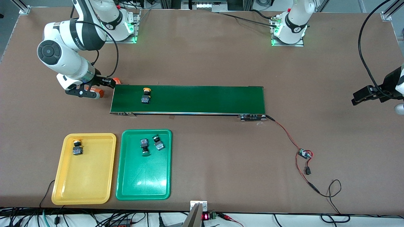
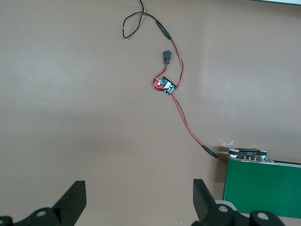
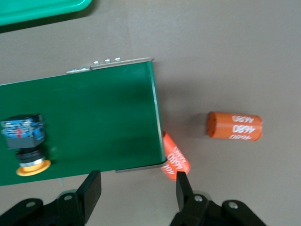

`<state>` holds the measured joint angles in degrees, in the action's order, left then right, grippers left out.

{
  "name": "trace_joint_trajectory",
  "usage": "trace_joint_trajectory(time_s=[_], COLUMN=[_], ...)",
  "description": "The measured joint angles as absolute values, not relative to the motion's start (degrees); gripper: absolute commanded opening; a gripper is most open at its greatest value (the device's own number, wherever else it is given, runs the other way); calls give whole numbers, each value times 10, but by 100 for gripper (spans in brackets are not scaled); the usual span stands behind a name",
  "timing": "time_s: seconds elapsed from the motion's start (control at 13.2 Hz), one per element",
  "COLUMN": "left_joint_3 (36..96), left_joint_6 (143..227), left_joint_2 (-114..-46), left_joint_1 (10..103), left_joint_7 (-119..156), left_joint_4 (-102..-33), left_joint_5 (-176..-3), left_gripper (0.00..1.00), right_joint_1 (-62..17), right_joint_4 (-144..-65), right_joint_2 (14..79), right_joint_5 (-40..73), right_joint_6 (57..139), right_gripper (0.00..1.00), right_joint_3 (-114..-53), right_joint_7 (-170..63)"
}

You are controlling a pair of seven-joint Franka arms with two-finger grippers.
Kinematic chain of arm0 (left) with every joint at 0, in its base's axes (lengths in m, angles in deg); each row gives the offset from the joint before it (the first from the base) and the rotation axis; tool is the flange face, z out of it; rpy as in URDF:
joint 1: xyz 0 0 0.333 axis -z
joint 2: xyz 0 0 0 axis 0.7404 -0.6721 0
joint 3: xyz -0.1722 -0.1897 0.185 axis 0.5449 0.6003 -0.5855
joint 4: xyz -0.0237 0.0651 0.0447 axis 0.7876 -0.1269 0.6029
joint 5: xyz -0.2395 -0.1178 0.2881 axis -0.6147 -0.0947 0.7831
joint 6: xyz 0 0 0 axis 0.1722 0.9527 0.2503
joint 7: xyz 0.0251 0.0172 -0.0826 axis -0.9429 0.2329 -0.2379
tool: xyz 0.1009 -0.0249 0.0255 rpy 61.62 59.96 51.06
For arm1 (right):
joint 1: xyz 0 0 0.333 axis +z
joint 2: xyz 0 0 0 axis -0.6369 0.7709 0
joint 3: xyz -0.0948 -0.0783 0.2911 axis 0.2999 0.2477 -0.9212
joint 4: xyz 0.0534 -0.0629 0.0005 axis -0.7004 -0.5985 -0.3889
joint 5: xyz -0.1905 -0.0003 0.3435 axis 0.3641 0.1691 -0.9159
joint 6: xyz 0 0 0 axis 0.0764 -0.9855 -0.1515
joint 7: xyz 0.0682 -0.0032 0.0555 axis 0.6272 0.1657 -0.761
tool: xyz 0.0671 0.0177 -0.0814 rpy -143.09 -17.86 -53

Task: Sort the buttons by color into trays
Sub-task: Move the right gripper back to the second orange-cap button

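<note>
One yellow-capped button (image 1: 146,95) (image 3: 26,146) lies on the dark-green conveyor belt (image 1: 202,99) near the right arm's end. My right gripper (image 1: 96,87) (image 3: 136,188) hovers open and empty just off that belt end, one of its fingers (image 3: 184,187) close to an orange cylinder (image 3: 176,162). The yellow tray (image 1: 94,176) holds one yellow button (image 1: 77,147). In the green tray (image 1: 143,183) lie two green buttons (image 1: 144,146) (image 1: 157,142). My left gripper (image 1: 363,96) (image 2: 138,197) waits open over bare table past the belt's other end.
A second orange cylinder (image 1: 96,93) (image 3: 234,126) lies on the table by the right gripper. A red-and-black wire with a small circuit board (image 1: 304,154) (image 2: 165,85) runs from the belt's end toward the table's front edge. The green tray's corner (image 3: 42,9) shows in the right wrist view.
</note>
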<state>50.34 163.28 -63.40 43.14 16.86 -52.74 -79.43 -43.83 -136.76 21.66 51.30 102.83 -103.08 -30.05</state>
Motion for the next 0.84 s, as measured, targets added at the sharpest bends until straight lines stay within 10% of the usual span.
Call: trace_joint_trajectory(time_s=[0.84], left_joint_3=[502], left_joint_6=[1636], left_joint_2=[-635], left_joint_1=[428], left_joint_7=[169], left_joint_4=[-527], left_joint_5=[-794], left_gripper=[100], right_joint_1=[-380], right_joint_4=[-1373], right_joint_2=[301], right_joint_5=[584], right_joint_6=[1165], right_gripper=[86], right_joint_3=[-1034], right_joint_7=[-261])
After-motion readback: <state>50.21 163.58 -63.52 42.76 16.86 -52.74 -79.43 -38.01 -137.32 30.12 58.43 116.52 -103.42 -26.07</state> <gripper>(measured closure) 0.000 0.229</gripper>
